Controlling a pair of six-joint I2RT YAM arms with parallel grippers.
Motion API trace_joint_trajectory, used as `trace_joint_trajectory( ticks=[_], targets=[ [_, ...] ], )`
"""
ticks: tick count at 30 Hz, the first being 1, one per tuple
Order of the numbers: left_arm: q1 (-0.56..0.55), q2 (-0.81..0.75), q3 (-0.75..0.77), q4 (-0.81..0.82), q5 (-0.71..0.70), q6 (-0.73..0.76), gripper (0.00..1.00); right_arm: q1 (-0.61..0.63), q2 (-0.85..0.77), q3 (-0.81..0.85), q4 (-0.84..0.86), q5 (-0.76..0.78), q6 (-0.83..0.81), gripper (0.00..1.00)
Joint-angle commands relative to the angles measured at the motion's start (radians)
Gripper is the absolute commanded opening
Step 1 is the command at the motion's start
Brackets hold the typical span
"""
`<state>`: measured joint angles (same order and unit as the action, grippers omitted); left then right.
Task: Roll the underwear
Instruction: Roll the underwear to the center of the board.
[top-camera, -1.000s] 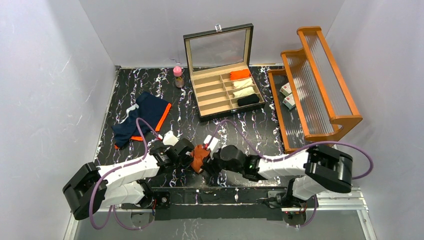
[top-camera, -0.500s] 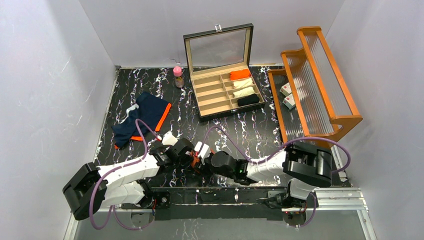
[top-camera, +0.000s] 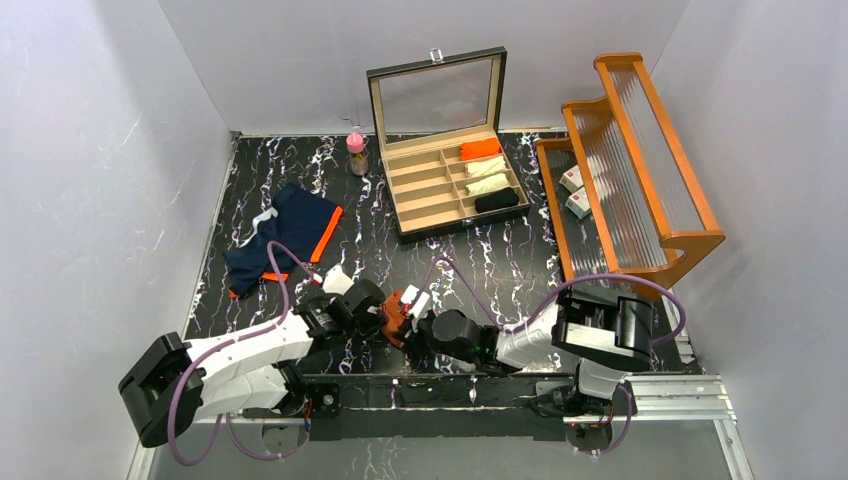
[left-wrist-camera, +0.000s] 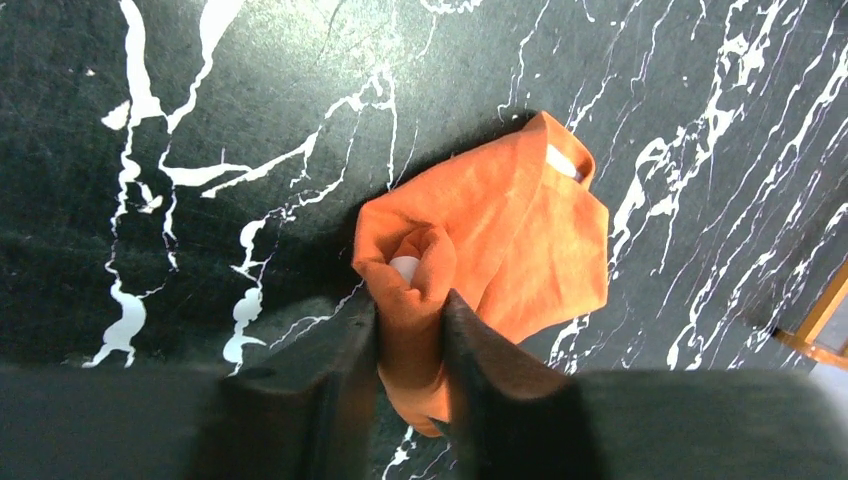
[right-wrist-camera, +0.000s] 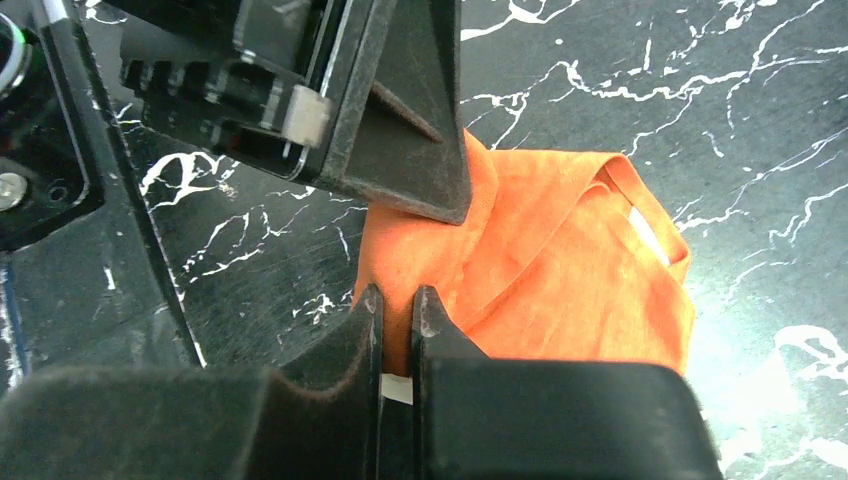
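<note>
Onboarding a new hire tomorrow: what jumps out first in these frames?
At the near edge of the table, the left gripper and right gripper are each shut on the crumpled rust-orange underwear. Farther back, navy underwear lies spread at left, and an open case holds four rolled items.

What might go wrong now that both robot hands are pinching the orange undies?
1. The left hand and right hand pinch the rust-orange underwear very close together, so they might bump each other.
2. The bundle looks loose, with a fold gaping open; it may unroll if either hand lets go.
</note>
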<state>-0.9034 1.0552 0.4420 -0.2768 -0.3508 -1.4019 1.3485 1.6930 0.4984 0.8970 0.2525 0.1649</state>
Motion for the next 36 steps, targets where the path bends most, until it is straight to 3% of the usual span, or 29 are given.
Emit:
trace_joint_trajectory(
  ticks=[1, 5, 10, 19, 29, 33, 36],
  targets=[
    [-0.001, -0.079, -0.024, -0.041, -0.056, 0.004, 0.46, -0.015, 0.009, -0.073, -0.014, -0.109, 0.118, 0.06],
    [-0.001, -0.131, -0.023, -0.039, -0.073, 0.015, 0.64, -0.082, 0.020, -0.142, 0.100, -0.228, 0.284, 0.05],
    [-0.001, -0.162, -0.040, 0.003, -0.057, 0.048, 0.72, -0.197, 0.061, -0.277, 0.339, -0.340, 0.538, 0.04],
    [-0.001, -0.127, -0.122, 0.250, 0.083, 0.140, 0.70, -0.326, 0.181, -0.374, 0.540, -0.386, 0.762, 0.04],
    [-0.004, 0.013, -0.162, 0.514, 0.176, 0.157, 0.69, -0.360, 0.234, -0.392, 0.600, -0.403, 0.798, 0.05],
    [-0.006, 0.094, -0.145, 0.512, 0.191, 0.155, 0.66, -0.365, 0.227, -0.393, 0.587, -0.404, 0.791, 0.06],
    [-0.007, 0.157, -0.119, 0.467, 0.185, 0.165, 0.57, -0.366, 0.206, -0.389, 0.564, -0.409, 0.772, 0.08]
  ],
)
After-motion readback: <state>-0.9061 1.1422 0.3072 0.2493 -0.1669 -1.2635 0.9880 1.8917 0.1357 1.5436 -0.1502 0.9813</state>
